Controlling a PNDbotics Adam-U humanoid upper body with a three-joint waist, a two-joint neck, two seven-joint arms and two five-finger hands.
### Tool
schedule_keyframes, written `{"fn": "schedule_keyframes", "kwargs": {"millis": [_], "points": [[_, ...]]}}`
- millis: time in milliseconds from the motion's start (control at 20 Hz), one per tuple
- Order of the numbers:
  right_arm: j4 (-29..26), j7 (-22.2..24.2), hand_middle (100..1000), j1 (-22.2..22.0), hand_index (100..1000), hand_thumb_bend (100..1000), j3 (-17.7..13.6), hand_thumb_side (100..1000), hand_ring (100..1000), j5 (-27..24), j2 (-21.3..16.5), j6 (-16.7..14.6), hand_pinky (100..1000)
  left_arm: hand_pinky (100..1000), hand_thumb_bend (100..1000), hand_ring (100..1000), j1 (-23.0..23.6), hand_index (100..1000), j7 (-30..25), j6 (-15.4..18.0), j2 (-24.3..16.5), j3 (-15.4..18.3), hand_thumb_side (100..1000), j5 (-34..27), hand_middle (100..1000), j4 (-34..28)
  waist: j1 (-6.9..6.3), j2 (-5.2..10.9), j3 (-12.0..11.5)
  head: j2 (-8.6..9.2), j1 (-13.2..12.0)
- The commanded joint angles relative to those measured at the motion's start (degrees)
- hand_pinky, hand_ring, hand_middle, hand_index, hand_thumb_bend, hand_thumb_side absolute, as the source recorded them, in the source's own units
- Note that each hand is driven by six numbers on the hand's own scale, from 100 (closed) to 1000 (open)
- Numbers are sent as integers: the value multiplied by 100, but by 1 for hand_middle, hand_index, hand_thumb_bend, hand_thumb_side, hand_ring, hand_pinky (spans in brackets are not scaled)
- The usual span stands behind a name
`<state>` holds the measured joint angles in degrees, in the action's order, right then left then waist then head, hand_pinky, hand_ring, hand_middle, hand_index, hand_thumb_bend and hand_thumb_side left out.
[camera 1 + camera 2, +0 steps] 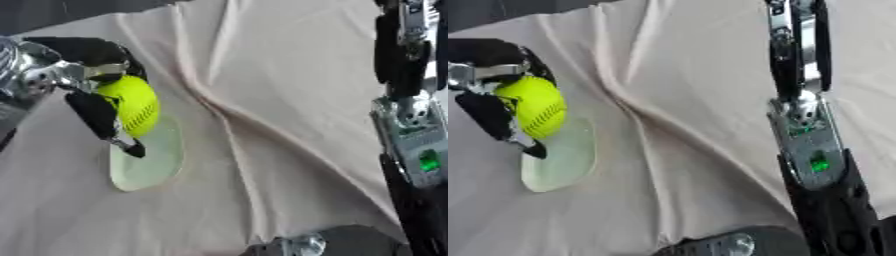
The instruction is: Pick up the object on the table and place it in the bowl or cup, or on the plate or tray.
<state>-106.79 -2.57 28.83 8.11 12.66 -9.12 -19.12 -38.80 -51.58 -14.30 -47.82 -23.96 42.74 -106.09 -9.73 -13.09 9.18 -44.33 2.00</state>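
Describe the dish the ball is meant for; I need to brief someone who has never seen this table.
Start from the wrinkled beige cloth covering the table and look to its left side. There the left hand has its fingers curled round a bright yellow-green ball. Just below lies the pale, translucent greenish plate, the only dish in view.

I count one yellow ball (131, 104), one pale plate (150, 167), one wrinkled cloth (289, 100) over the worktop, and two robot arms, the left robot hand (92, 95) and the right arm (802, 115).
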Motion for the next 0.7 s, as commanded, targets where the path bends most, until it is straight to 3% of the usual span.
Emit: {"fn": "schedule_keyframes", "kwargs": {"millis": [50,200,400,550,700], "points": [[-64,-21,915,62,974,100,-6,921,957,9,-34,3,665,100,770,403,-32,518,-39,-43,-117,19,525,-84,655,0,41,114,-28,21,18],[-64,-21,915,60,974,100,-6,921,957,9,-36,3,665,100,768,407,-17,525,-39,-49,-111,-1,544,-149,662,14,43,114,-31,21,13],[-61,-21,915,55,974,100,-6,921,958,9,-38,3,665,225,772,455,-10,554,-39,-69,-115,-9,665,-256,691,0,45,116,-33,21,3],[-60,-21,915,53,974,100,-7,922,958,12,-40,4,666,345,728,502,-9,601,-39,-94,-124,4,845,-319,709,-23,44,120,-32,21,4],[-59,-24,915,52,974,100,-9,923,957,14,-41,5,666,410,700,563,-19,665,-39,-130,-126,53,935,-368,772,-87,44,128,-29,21,8]]}}
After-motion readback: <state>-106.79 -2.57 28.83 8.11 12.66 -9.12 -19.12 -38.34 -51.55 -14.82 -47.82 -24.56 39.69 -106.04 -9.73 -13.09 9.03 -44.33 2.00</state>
